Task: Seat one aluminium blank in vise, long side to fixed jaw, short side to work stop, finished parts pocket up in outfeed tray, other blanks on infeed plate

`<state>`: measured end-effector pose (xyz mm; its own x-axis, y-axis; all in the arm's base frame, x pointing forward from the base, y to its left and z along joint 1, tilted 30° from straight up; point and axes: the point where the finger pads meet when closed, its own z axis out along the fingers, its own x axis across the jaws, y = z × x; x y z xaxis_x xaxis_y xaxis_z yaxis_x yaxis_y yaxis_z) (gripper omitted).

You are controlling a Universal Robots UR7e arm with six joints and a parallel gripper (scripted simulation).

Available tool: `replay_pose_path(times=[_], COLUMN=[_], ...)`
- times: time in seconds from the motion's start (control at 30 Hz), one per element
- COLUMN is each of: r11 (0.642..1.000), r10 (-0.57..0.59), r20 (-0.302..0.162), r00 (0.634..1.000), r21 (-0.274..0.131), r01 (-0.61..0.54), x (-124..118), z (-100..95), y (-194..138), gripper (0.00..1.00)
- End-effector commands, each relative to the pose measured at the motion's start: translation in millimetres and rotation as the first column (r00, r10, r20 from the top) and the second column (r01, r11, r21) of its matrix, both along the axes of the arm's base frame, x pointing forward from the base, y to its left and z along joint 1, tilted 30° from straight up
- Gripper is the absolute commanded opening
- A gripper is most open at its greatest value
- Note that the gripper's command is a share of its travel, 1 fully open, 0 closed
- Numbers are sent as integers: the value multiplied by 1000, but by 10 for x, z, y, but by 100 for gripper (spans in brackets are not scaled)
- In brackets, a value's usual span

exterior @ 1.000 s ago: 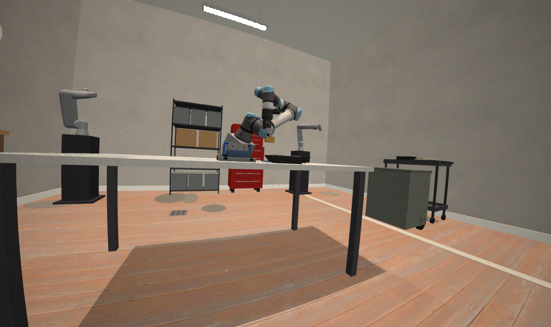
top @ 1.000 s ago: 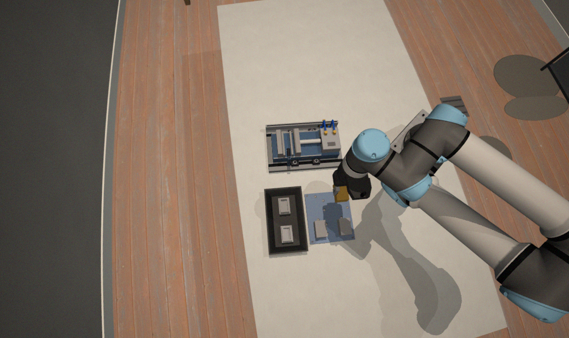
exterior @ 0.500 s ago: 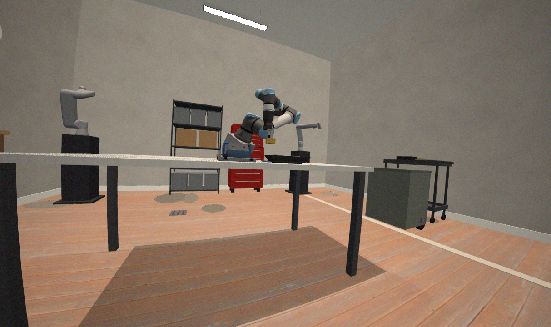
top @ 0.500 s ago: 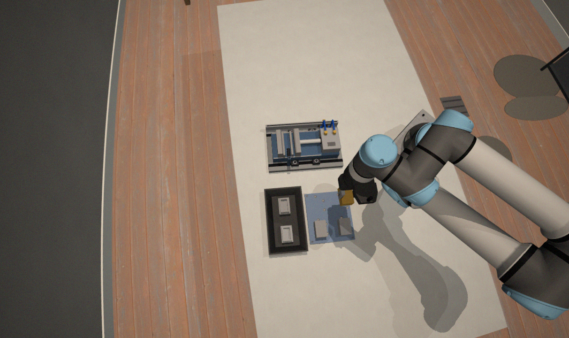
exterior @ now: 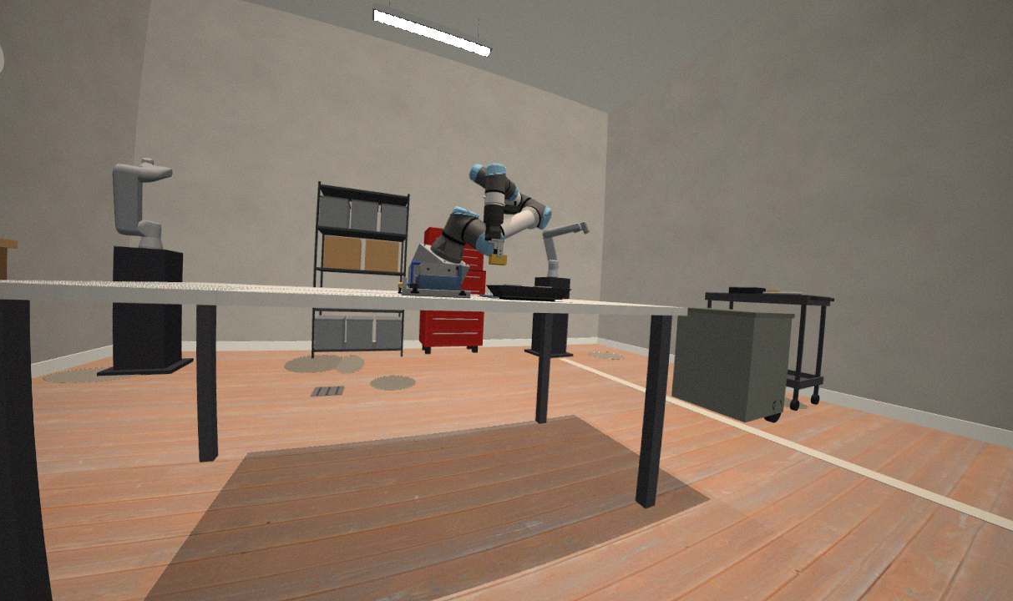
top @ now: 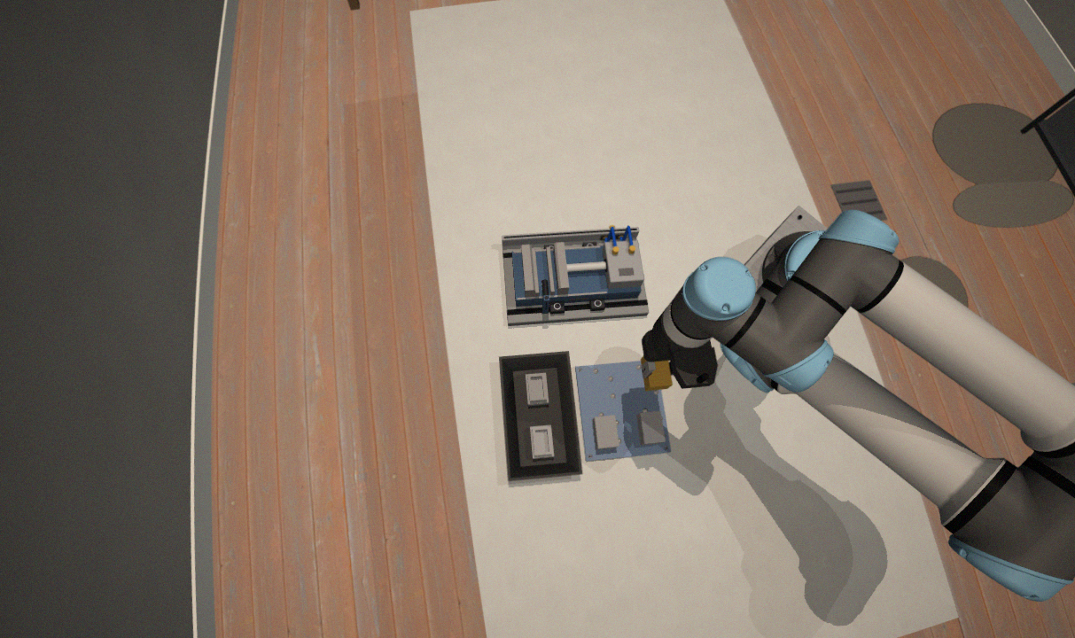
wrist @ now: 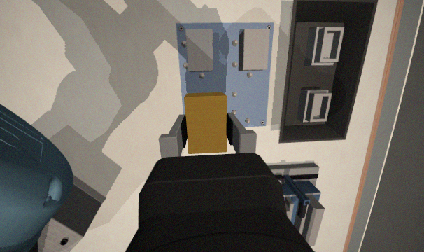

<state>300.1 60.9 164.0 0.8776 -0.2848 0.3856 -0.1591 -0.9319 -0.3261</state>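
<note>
My gripper (wrist: 206,123) is shut on a brass blank (wrist: 205,123) and holds it in the air above the far right corner of the blue infeed plate (wrist: 226,71); it also shows in the overhead view (top: 657,375). Two aluminium blanks (wrist: 199,49) (wrist: 256,49) lie flat on the plate's near end. Two finished parts (top: 536,389) (top: 541,442) lie pocket up in the black outfeed tray (top: 542,416). The vise (top: 574,275) stands beyond the plate, and its opening (top: 546,269) looks empty.
Small pins (wrist: 234,94) stick up from the infeed plate around the blank places. The vise's block with blue hoses (top: 623,253) is at its right end. The arm's base plate (top: 786,234) sits right of the vise.
</note>
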Motion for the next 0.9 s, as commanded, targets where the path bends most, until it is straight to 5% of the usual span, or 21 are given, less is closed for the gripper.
replay_pose_path(times=[0.0,0.87], r11=[1000,1000], r10=[0,0], r20=[1,1], r00=[1000,1000], r21=[0,0], r01=[0,0], x=[-1,-1], z=[1,1], y=[2,2], gripper=[0,0])
